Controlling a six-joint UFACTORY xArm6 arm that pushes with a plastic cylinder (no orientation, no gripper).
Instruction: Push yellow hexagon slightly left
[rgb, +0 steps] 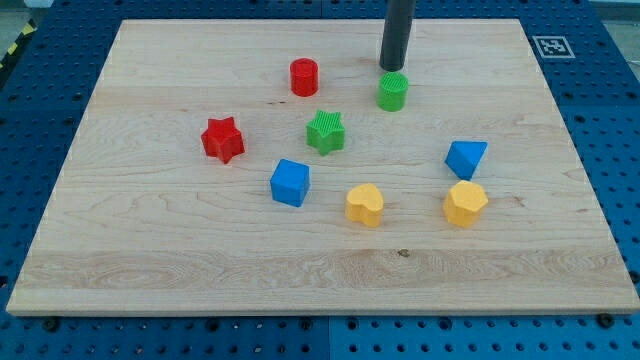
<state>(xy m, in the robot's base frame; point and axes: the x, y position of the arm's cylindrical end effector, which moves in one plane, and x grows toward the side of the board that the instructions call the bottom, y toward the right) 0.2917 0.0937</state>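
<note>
I carried no jaws, only a rod; my tip (391, 68) rested near the tabletop's (150, 250) top edge, just above the green cylinder (393, 91) and holding nothing. The yellow hexagon (465, 203) sat well apart, toward the view's lower right, just below the blue block (466, 158). Bare wood lay between it and the yellow heart (365, 204) to its left. The right edge was not near.
</note>
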